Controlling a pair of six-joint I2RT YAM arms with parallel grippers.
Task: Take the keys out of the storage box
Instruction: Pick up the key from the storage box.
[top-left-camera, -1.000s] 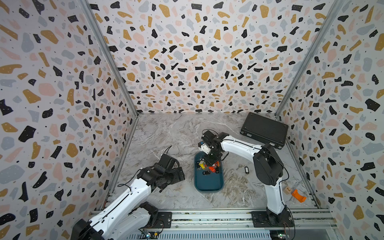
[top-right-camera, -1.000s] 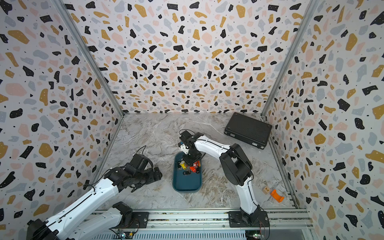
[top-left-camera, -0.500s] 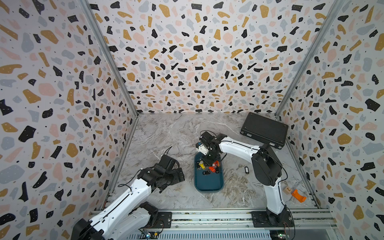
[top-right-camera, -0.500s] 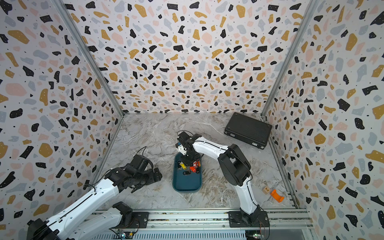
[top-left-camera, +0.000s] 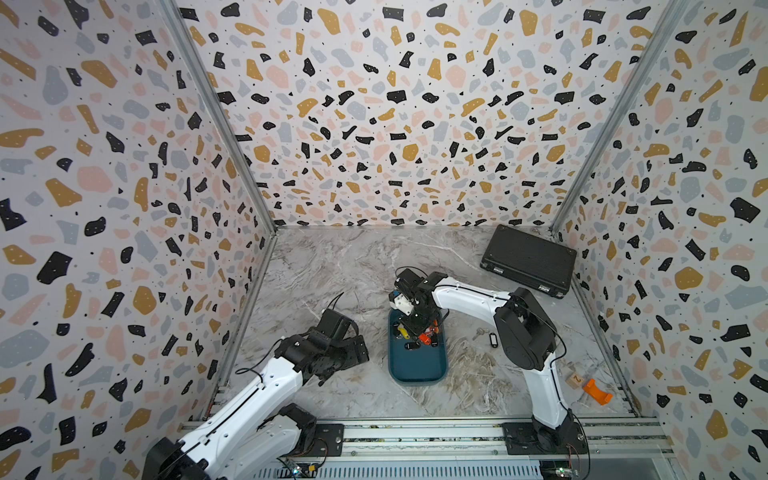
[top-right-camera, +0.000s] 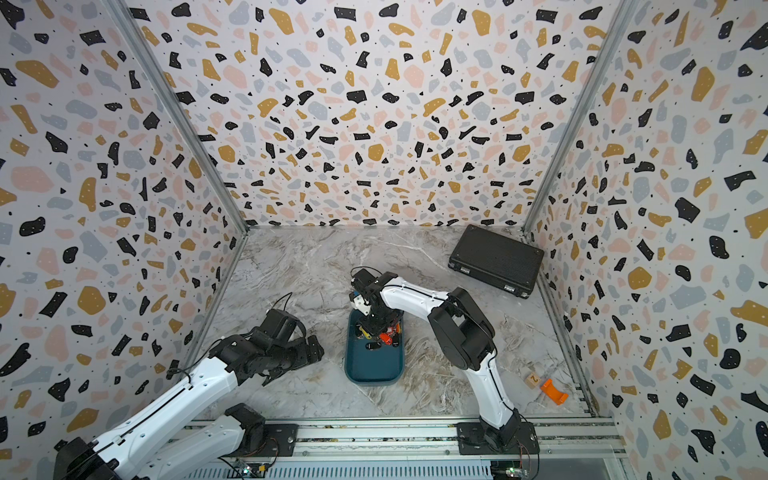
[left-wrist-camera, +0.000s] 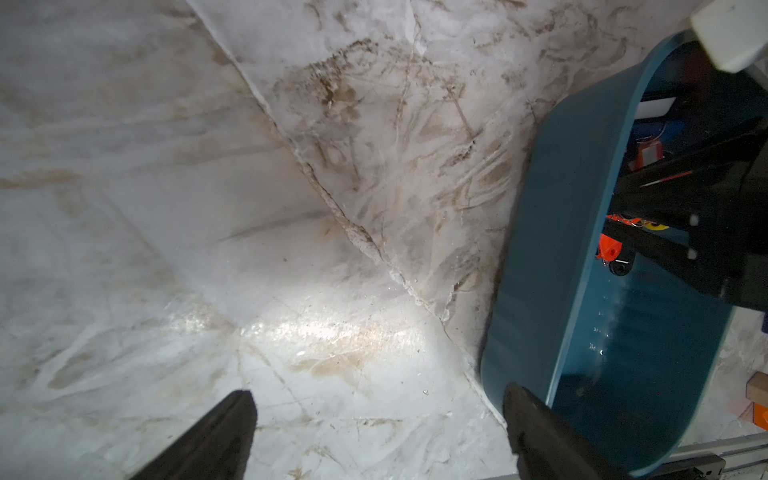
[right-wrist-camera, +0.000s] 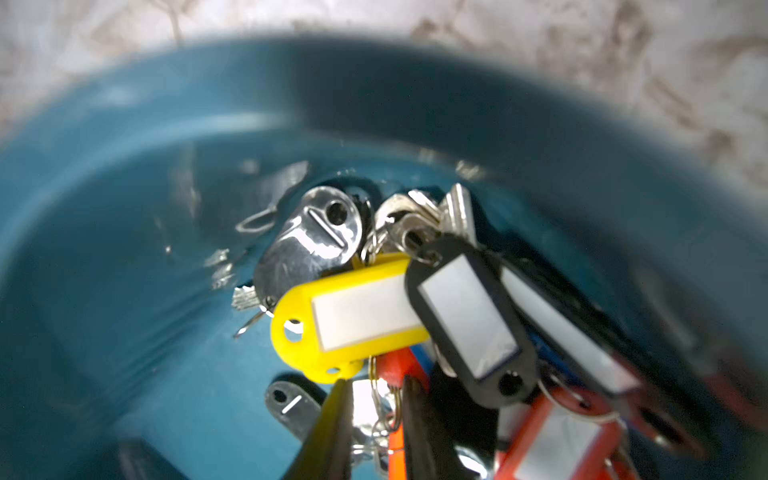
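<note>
The storage box is a shallow teal tray on the marble floor, mid-table in both top views. The keys lie bunched at its far end. In the right wrist view they show as metal keys with a yellow tag, a black tag and a red tag. My right gripper reaches down into the box, its fingers pinched on a key ring and a red tag. My left gripper hangs open left of the box, holding nothing.
One key with a black tag lies on the floor right of the box. A black ribbed case sits at the back right. A wooden block and an orange piece lie near the front right wall.
The right gripper has shifted a little to the left over the far end of the box and its jaws have narrowed onto the keys. The left arm has stayed still.
</note>
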